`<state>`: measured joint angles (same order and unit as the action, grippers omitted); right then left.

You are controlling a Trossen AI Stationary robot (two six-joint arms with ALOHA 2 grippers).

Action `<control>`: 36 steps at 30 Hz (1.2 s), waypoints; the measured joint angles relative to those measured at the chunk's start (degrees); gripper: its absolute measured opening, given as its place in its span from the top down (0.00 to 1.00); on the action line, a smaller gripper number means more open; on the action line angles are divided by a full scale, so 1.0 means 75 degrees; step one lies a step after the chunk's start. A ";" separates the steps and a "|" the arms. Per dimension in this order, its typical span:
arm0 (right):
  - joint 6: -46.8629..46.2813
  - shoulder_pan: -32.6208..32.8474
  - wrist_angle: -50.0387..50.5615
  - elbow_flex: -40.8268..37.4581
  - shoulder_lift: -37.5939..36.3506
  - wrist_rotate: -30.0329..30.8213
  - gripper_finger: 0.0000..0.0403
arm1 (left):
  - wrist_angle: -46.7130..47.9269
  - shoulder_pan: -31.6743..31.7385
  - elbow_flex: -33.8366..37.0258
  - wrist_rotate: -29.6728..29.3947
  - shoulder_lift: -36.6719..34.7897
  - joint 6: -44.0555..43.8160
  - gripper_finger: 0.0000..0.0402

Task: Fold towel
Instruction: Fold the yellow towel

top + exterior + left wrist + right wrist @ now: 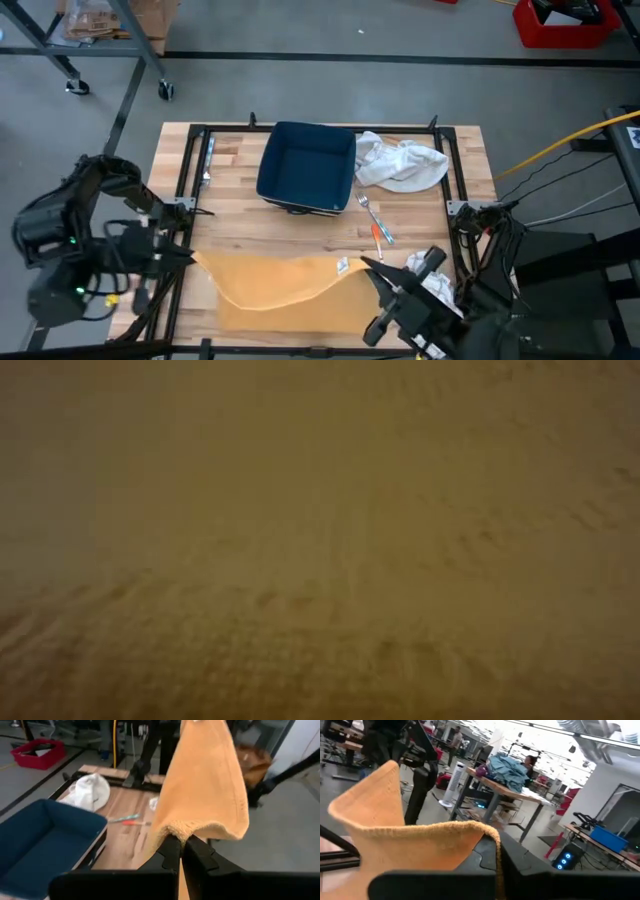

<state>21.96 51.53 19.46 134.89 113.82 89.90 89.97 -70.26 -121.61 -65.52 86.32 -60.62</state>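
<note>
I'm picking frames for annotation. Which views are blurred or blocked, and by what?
Low view: wholly filled by the orange towel, out of focus, only weave texture showing. Left wrist view: towel and left gripper sharp, blue bin slightly soft. Right wrist view: towel blocks the lower part, room behind clear. High view: unobstructed.

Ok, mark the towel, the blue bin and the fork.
towel (285, 288), high view, middle of the orange cloth.
blue bin (305, 165), high view, inside floor.
fork (370, 212), high view, its handle, beside the bin.
</note>
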 joint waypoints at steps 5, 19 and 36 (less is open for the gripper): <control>-0.2726 0.0032 0.2285 0.0003 0.0000 -0.0262 0.99 | 0.0001 0.0232 0.1087 0.0417 -0.0218 -0.0363 1.00; -0.9090 -0.0746 0.8217 -0.0628 0.0105 -0.2824 0.99 | 0.0015 0.0756 0.3708 0.0939 -0.0787 -0.1704 1.00; -0.6762 -0.0845 0.5886 -0.0005 -0.0100 -0.4134 1.00 | -0.2689 0.0502 0.1063 0.3177 -0.0862 -0.0775 1.00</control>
<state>-28.75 45.19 63.60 134.85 113.07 58.90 69.80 -66.50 -113.63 -41.69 79.85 -66.44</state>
